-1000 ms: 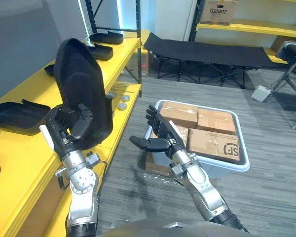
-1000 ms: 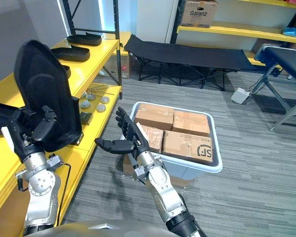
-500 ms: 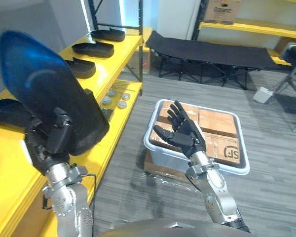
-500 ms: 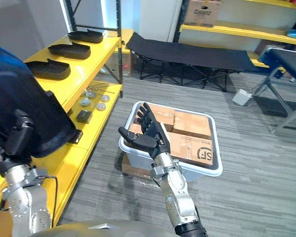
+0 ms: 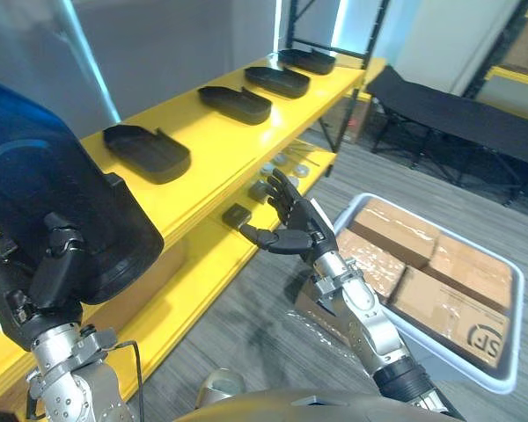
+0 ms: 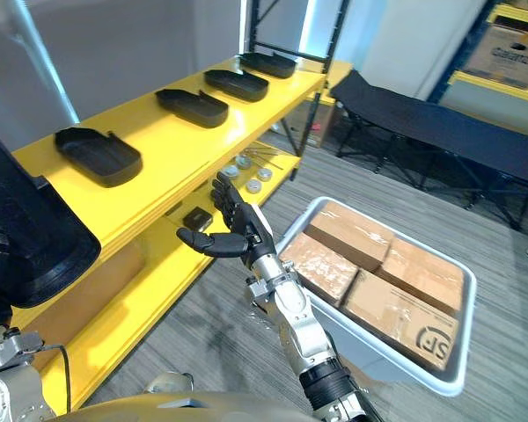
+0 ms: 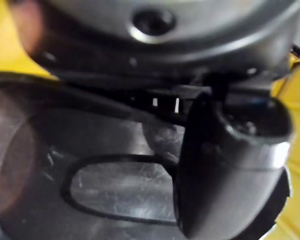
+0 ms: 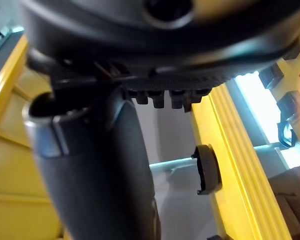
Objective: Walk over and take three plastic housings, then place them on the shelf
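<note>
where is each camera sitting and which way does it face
Left eye view: on the head, facing down at the yellow shelf; left hand curled round a black plastic housing, right hand open.
Right eye view: beside it; shares that scene, plus the bin of cardboard boxes.
Left wrist view: on the left wrist, looking along the hand onto the housing.
Right wrist view: on the right wrist, looking past the hand at the shelf.

1. Warehouse or storeroom, by the look.
2. Long yellow shelf [image 5: 190, 123] with black housings [image 6: 192, 106] laid out in a row.
3. Grey floor [image 6: 510, 176]; tub [image 6: 469, 325] packed with cardboard boxes [image 6: 383, 290].
</note>
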